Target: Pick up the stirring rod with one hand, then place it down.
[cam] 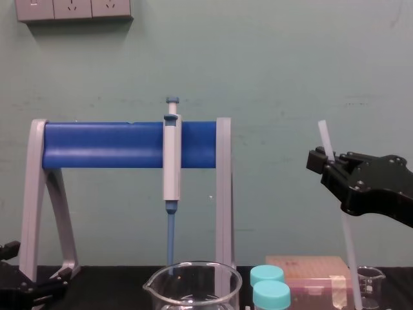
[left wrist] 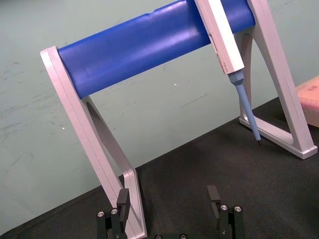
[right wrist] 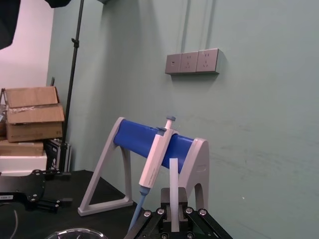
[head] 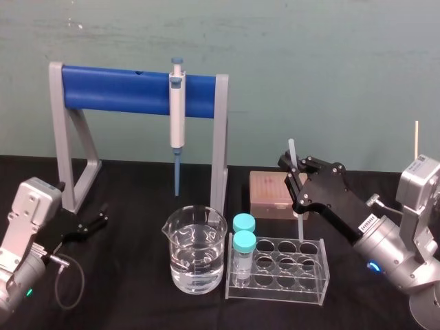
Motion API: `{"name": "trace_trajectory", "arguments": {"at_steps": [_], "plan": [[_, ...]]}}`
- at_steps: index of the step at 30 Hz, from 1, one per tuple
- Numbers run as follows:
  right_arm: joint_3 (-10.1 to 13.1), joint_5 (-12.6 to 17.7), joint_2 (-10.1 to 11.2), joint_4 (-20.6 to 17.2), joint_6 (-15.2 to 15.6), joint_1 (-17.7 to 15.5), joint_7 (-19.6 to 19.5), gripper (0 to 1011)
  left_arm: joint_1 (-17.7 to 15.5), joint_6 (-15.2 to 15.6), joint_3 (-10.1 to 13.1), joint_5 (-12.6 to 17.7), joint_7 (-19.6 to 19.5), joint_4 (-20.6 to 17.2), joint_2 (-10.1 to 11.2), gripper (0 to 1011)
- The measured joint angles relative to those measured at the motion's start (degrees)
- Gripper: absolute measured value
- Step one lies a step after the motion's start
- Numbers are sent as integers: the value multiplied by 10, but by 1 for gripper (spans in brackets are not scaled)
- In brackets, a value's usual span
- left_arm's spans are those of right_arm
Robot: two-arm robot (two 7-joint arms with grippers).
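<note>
Holding the stirring rod (head: 291, 152) near upright, the right gripper (head: 294, 172) was clamped on its upper part, the rod's lower end down by the back right corner of the test-tube rack (head: 278, 287).

To set it down well, the move seemed to call for a slow descent with the rod kept steady, carried away from the rack's holes, and no release until the tip rested on something. Whether the tip touched the rack could not be told. The left gripper (head: 100, 216) sat idle well left of the rack, jaws apart and empty. Counted: one rod, one rack holding two teal-capped vials (head: 244, 244), one large water beaker (head: 198, 258) just left of it, one small beaker (cam: 371, 284), one pipette (head: 177, 113) on one stand (head: 117, 89), one tip box (head: 269, 194) behind the rack.
</note>
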Motion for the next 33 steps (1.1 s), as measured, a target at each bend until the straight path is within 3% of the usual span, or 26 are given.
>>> {"name": "trace_trajectory", "arguments": {"at_steps": [33], "plan": [[2, -1, 5, 7, 34, -5, -16, 70, 0, 0, 0, 0, 0, 0, 0, 1000]]}}
